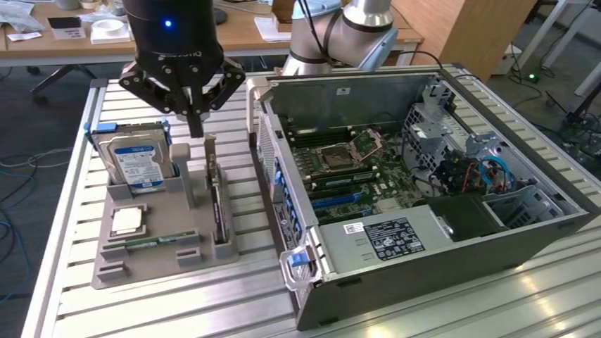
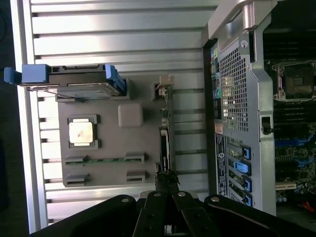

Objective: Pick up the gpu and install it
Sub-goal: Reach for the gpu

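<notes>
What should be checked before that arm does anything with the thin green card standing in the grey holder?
1. Thin green circuit card upright on edge in the grey plastic holder: ok.
2. Black gripper open for a grasp: not ok, shut and empty.
3. Gripper above the card: ok, near one end.
4. Grey metal computer case open: ok.
5. Free slot on the green motherboard: cannot tell.

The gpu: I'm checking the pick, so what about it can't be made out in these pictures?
- Exterior view: the thin green gpu card stands edge-on in the grey plastic holder; its faces are unreadable.
- Wrist view: the shut black gripper covers one end of it; contact cannot be told.
</notes>
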